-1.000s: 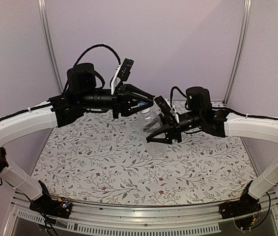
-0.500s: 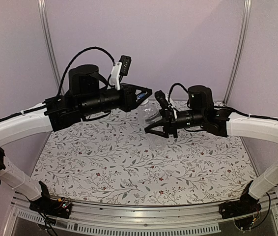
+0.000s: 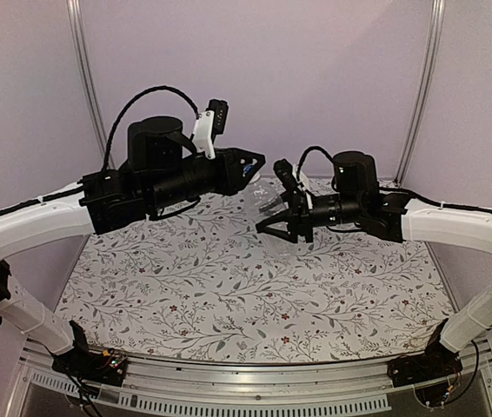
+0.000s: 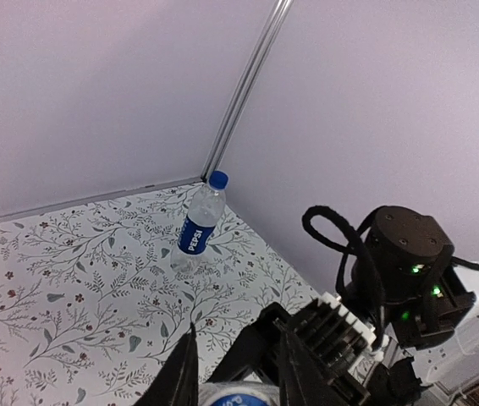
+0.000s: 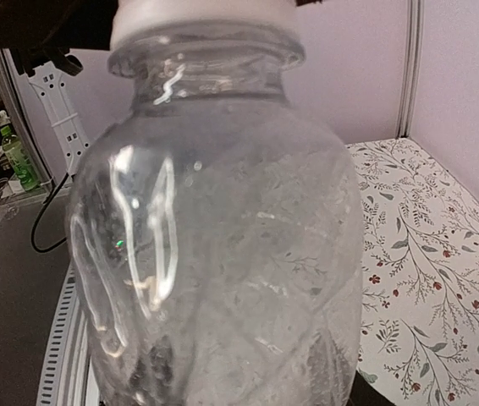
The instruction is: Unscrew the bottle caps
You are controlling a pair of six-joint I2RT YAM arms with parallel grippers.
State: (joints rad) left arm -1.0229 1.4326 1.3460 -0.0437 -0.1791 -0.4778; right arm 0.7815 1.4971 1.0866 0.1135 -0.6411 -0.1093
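My right gripper (image 3: 274, 222) is shut on the plain clear bottle (image 3: 267, 203) and holds it tilted above the table's back middle. In the right wrist view this bottle (image 5: 222, 245) fills the frame, with a white neck (image 5: 201, 15) at the top edge and no blue on it. My left gripper (image 3: 249, 167) is at the bottle's top, shut on a blue cap (image 4: 233, 396) that shows between its fingers (image 4: 180, 372). The labelled bottle (image 4: 197, 227) stands upright near the back corner with its blue cap (image 4: 218, 178) on. It is hidden in the top view.
The floral tablecloth (image 3: 229, 287) covers the table. Purple walls and metal corner posts (image 3: 422, 87) close in the back and sides. A metal rail (image 3: 246, 369) runs along the near edge by the arm bases.
My left gripper has turned at the plain bottle's top, still holding the blue cap. My right gripper has turned and shifted the bottle slightly.
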